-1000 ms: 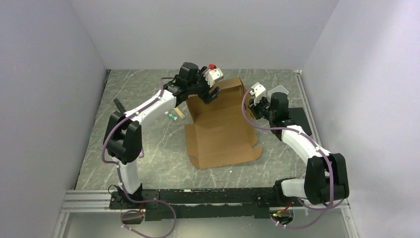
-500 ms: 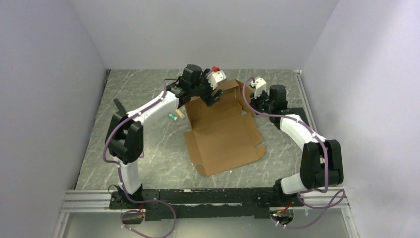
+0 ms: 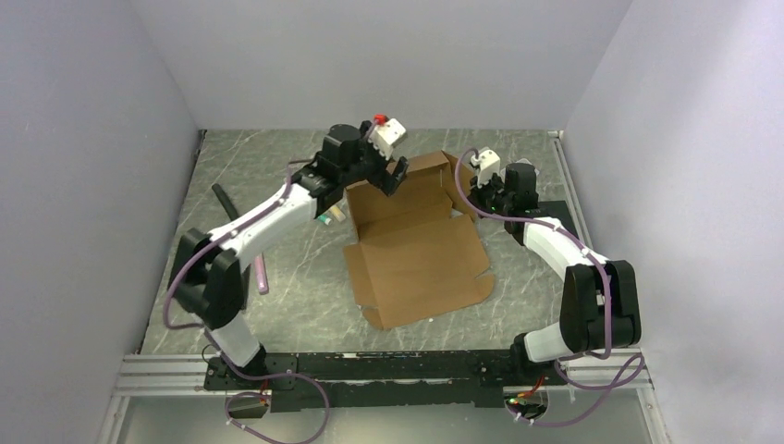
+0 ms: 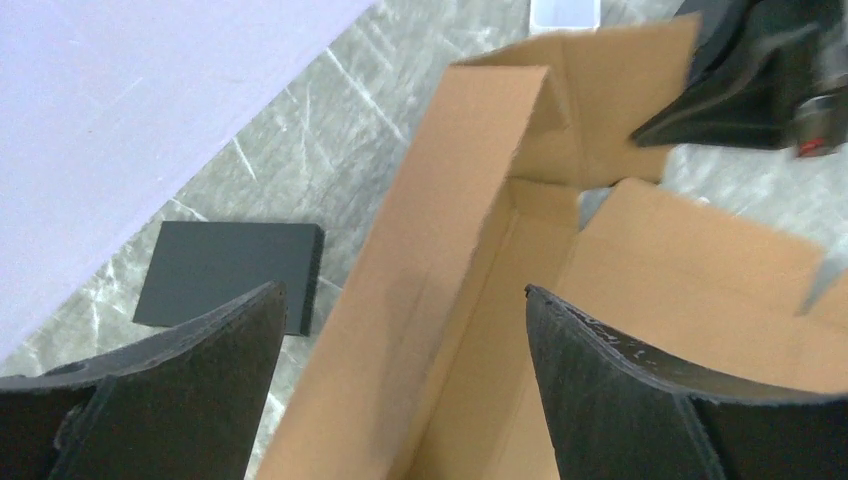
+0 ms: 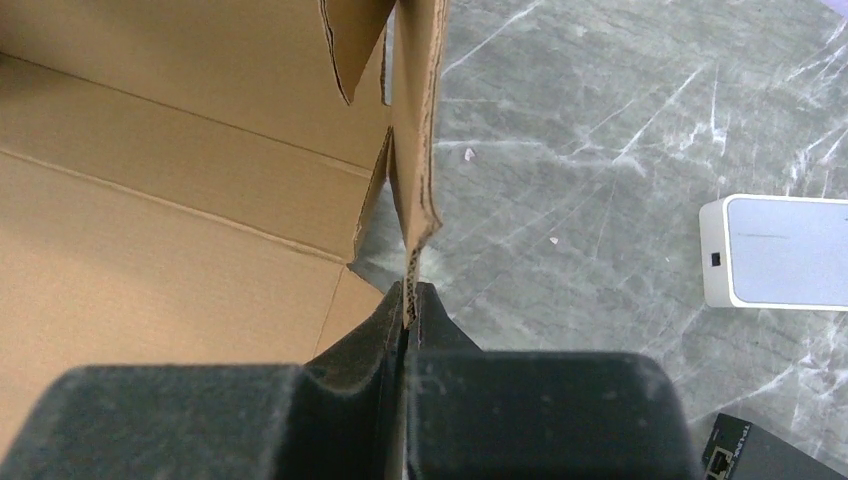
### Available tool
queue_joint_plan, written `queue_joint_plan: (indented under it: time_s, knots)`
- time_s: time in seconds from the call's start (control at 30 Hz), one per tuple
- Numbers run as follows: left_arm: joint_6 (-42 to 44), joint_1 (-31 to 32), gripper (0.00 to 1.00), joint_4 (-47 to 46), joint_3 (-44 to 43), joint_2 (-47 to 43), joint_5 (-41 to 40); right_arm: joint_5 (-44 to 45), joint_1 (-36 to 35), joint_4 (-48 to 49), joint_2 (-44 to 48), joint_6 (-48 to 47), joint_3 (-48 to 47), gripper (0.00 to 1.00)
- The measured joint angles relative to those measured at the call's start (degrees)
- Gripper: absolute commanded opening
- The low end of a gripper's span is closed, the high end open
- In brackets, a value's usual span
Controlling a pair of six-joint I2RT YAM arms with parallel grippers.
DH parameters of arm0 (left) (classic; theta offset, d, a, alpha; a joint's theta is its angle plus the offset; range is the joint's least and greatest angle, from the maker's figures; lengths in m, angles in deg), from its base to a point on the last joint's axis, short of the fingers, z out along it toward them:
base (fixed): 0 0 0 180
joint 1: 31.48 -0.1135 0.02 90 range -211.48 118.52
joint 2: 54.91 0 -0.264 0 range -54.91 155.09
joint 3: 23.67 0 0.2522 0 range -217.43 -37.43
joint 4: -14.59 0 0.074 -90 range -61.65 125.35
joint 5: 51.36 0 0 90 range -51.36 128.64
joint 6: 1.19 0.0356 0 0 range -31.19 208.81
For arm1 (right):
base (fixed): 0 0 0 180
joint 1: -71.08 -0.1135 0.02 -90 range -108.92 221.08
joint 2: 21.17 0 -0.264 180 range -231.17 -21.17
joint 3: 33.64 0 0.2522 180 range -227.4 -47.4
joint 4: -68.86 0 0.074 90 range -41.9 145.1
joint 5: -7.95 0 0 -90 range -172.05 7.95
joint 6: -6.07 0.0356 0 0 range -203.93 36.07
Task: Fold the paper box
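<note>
The paper box [image 3: 416, 254], brown cardboard, lies open in the middle of the table with its back wall [image 4: 440, 250] and right side flap raised. My left gripper [image 3: 395, 173] hovers at the back wall's top edge. It is open, and in the left wrist view the wall stands between the spread fingers [image 4: 402, 290] without touching them. My right gripper [image 3: 474, 191] is at the box's back right corner, shut on the thin edge of the side flap [image 5: 410, 298]. The flap [image 5: 415, 150] rises upright from the jaws.
A flat black slab [image 4: 230, 275] lies beyond the box by the right wall [image 3: 560, 222]. A whitish square container [image 5: 775, 250] sits on the marble right of the flap. A small packet [image 3: 325, 215] and a black stick [image 3: 222, 197] lie left of the box.
The right gripper has moved down slightly and shut on the side flap. The left gripper has opened wider and its arm swung left. The box turned slightly.
</note>
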Motion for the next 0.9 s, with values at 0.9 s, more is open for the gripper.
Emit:
queue_joint_plan:
  time_s: [0.9]
  knots:
    - [-52.2, 20.1, 0.66, -41.2, 18.9, 19.9, -14.6, -3.6, 0.7, -1.9, 2.4, 6.6, 0.1, 0.0]
